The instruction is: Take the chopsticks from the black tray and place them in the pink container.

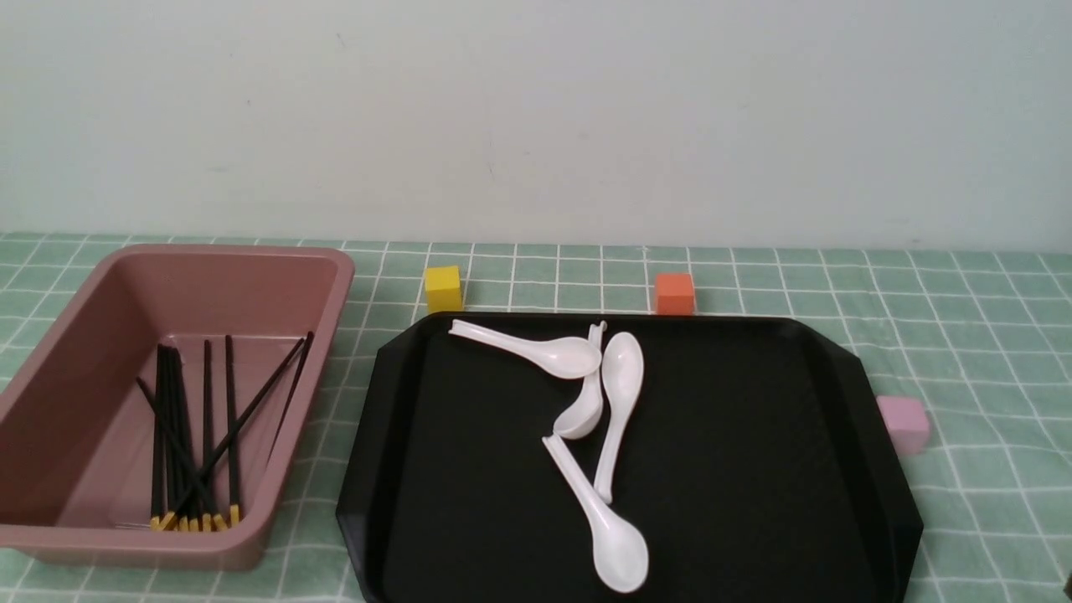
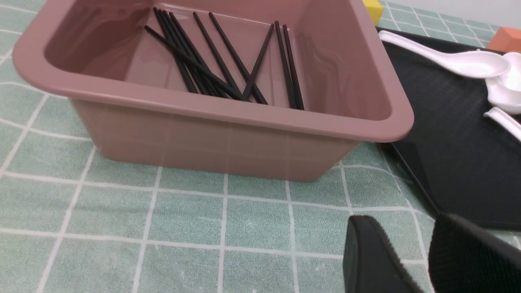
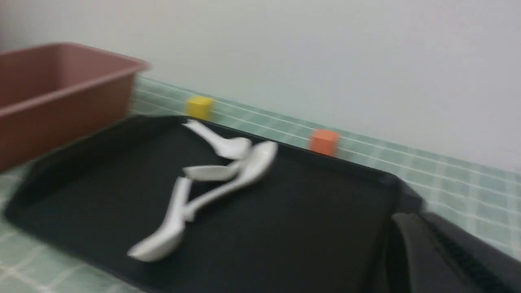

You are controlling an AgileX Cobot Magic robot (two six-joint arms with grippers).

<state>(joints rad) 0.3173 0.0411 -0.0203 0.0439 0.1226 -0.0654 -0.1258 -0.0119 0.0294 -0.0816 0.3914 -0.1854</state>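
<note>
Chopsticks (image 1: 194,435): all visible ones lie in the pink container (image 1: 276,276) at robot's left, long axes running near-to-far, yellow ends nearest; black tray (image 1: 737,469) carries only spoons (image 1: 586,419); left gripper (image 2: 411,260) nearer, jaws released, empty; right jaws nearly closed.

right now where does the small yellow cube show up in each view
Front view: the small yellow cube sits on the green checked cloth just beyond the glossy black plastic tray's far left corner.
Left wrist view: a corner of it peeks past the deep dusty-pink plastic tub's rim, at the picture's top edge.
Right wrist view: blurred, right of the tub, just beyond the tray's far edge.
Shared landmark: the white plastic soup spoons on the tray.
</note>
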